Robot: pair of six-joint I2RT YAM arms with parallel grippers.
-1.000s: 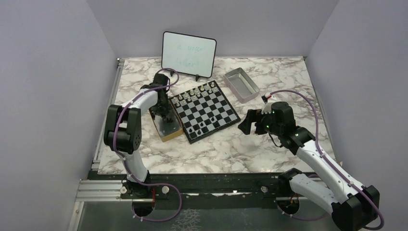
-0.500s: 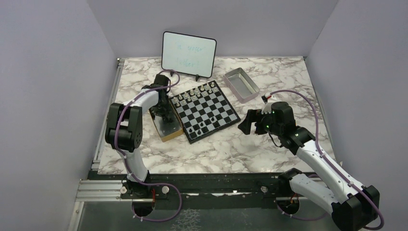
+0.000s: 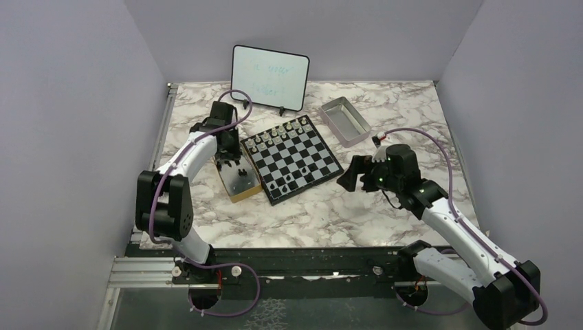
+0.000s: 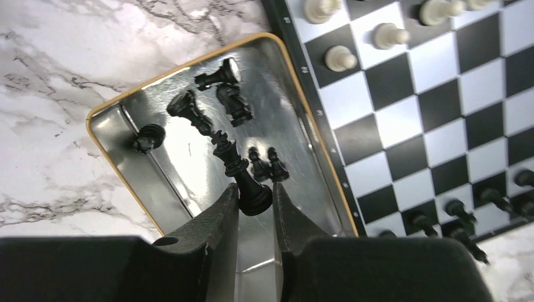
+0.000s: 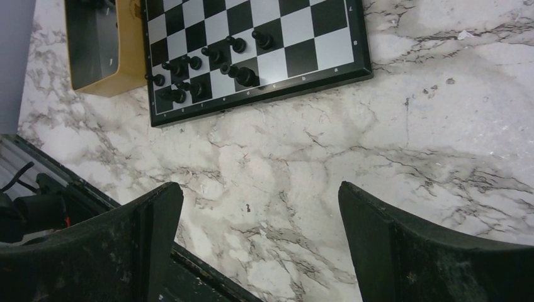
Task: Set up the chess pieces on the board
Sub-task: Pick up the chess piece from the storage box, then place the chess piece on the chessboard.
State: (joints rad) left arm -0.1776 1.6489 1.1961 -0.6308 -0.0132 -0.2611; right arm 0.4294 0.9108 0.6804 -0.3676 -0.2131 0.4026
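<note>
My left gripper (image 4: 255, 196) is shut on the base of a tall black chess piece (image 4: 234, 160), which hangs tilted over the tan box (image 4: 170, 170). Several more black chess pieces (image 4: 189, 111) lie loose on the box's shiny floor. From above, the left gripper (image 3: 231, 162) sits over the box (image 3: 242, 192), just left of the board (image 3: 309, 187). Other black pieces (image 3: 282, 183) stand along the board's near edge. My right gripper (image 3: 346, 180) hovers open and empty over bare marble right of the board (image 5: 264, 94).
Pale pieces (image 3: 278, 131) fill the board's far rows. A grey metal tray (image 3: 345, 121) lies at the back right and a whiteboard (image 3: 269, 77) stands at the back. The box touches the board's left rim (image 4: 313, 113). The table's near edge (image 5: 208, 270) is below the right gripper.
The left jaws closed on the black piece. The left arm's elbow swung out to the left and its wrist rose over the box. The right arm barely moved.
</note>
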